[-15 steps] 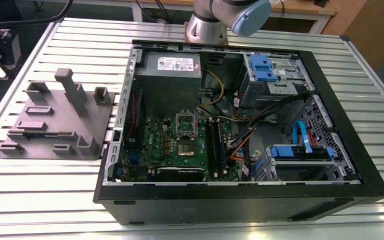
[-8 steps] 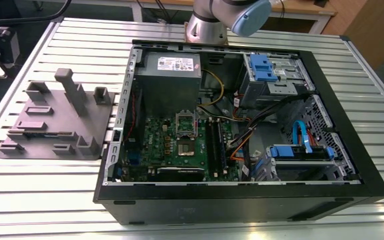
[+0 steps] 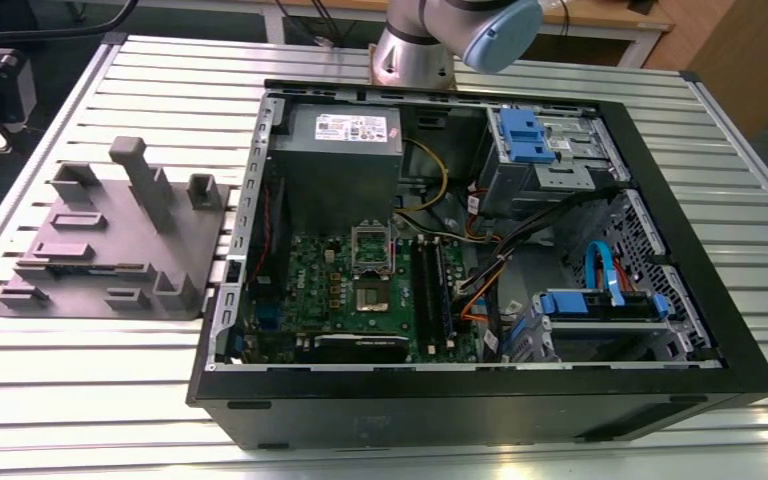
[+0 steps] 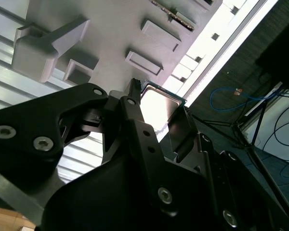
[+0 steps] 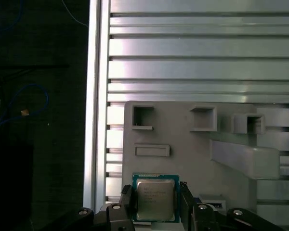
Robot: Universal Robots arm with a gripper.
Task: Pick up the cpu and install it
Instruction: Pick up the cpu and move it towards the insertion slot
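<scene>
Two things dominate the exterior view: an open computer case (image 3: 491,405) lying on its side on the slatted metal table (image 3: 91,400), and a grey fixture (image 3: 104,250) just beside it, toward the exterior view's left. Inside the case the green motherboard (image 3: 337,305) lies face up with its socket (image 3: 373,265) near the middle of the board. I cannot tell whether anything is seated in the socket. The arm (image 3: 444,40) rises behind the case. A white label (image 3: 344,127) on the big grey metal box (image 3: 337,165) carries print that I cannot make out.

In the second wrist view the gripper (image 4: 159,102) is clenched on the cpu (image 4: 156,107). Dark fingers (image 4: 135,110) press two opposite edges, and the chip's bright metal top and teal rim show between them. The fixture (image 4: 111,29) lies beyond and apart from the chip, so the cpu appears lifted clear of it.

In the first wrist view the cpu (image 5: 155,199) sits square in the gripper (image 5: 155,203), its silver top toward the camera. The fixture's (image 5: 192,154) pockets and the table's (image 5: 183,48) slats lie behind it. Several lines of print mark the metal top, but I cannot make them out.

By my judgement the pick-up is done, with the chip out of the fixture and in the grip. The install is not yet done.
</scene>
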